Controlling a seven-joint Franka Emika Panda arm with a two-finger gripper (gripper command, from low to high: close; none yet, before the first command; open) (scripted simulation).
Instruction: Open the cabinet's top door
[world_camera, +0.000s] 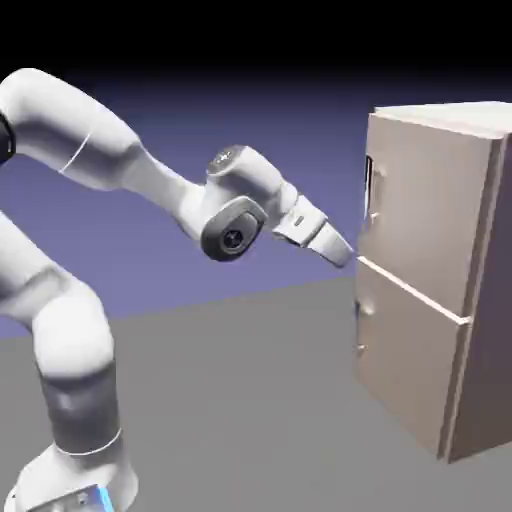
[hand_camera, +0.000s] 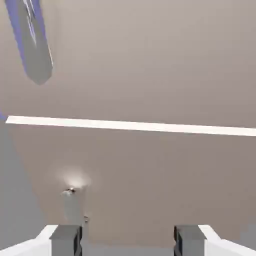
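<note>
The cabinet (world_camera: 415, 215) stands upright at the exterior view's right, its long axis vertical and its door side turned obliquely toward the arm (world_camera: 165, 190). The top door (world_camera: 425, 210) fills the upper part of that side, lies flush with the cabinet and is shut, taller than it is wide; its handle (world_camera: 368, 185) runs up and down along the edge at the exterior view's left. There is one cabinet with two doors, one above the other, one pale seam (world_camera: 415, 290) between them, and two handles, one on each door. The gripper (hand_camera: 128, 242) has its two fingertips well apart with nothing between them, facing the doors near the seam. In the exterior view the fingers are hard to make out. The hand view cuts off the top door and the upper end of its handle; the lower handle (hand_camera: 75, 206) looks blurred there. The cabinet's far side is hidden.
</note>
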